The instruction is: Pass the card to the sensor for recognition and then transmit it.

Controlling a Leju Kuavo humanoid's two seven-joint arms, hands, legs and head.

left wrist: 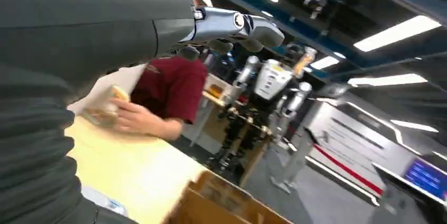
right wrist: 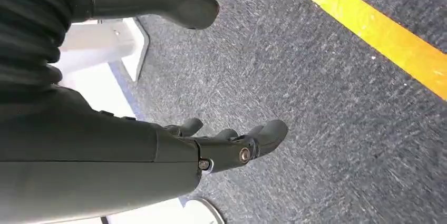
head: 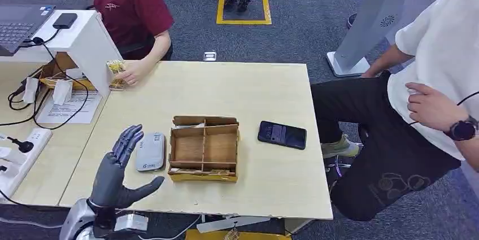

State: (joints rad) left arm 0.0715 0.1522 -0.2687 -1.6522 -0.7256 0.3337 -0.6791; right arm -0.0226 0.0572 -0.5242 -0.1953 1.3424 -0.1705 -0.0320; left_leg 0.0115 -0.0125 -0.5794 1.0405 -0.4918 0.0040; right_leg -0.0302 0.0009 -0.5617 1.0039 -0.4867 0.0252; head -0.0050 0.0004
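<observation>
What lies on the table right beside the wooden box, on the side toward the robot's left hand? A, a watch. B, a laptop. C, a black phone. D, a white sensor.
D: the white sensor lies against that side of the box, near the left hand; the phone is on the other side.

sensor (head: 151, 152) left of box (head: 204, 148), phone (head: 282, 134) right, on table (head: 248, 87)
</observation>
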